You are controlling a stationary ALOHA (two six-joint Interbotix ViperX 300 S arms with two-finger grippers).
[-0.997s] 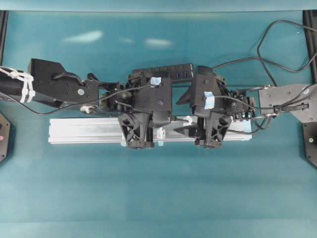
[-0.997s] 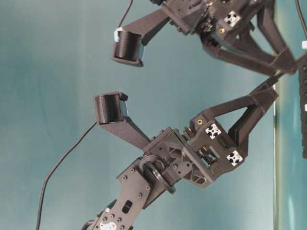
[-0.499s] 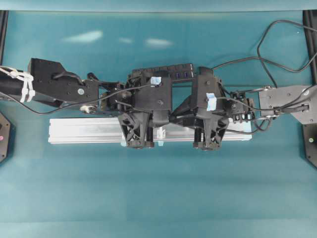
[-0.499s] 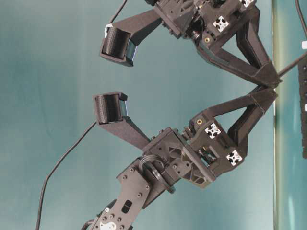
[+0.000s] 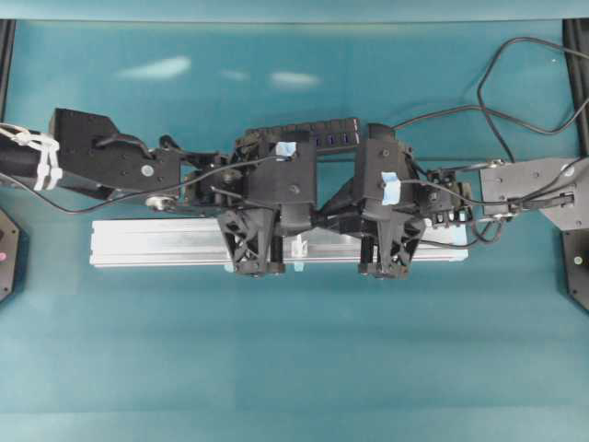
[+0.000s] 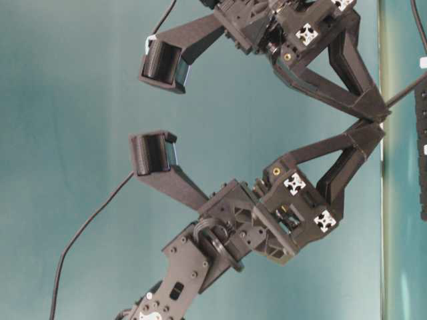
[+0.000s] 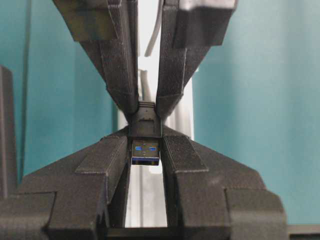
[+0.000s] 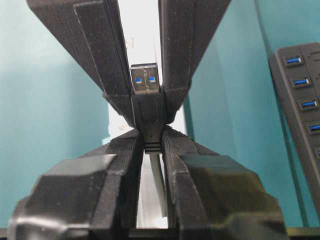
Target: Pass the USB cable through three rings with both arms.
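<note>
Both grippers are pinching the same USB plug [image 7: 145, 142] right now, tip to tip over the silver rail [image 5: 156, 242]. The left gripper [image 7: 145, 107] is clamped on the plug's black body, with the blue-tongued metal end poking toward its camera. The right gripper [image 8: 148, 137] squeezes the same body from the opposite side. One white ring [image 5: 298, 247] sticks up on the rail between the two grippers; can't make out the other rings. The black hub bar [image 8: 302, 100] sits just behind the rail.
</note>
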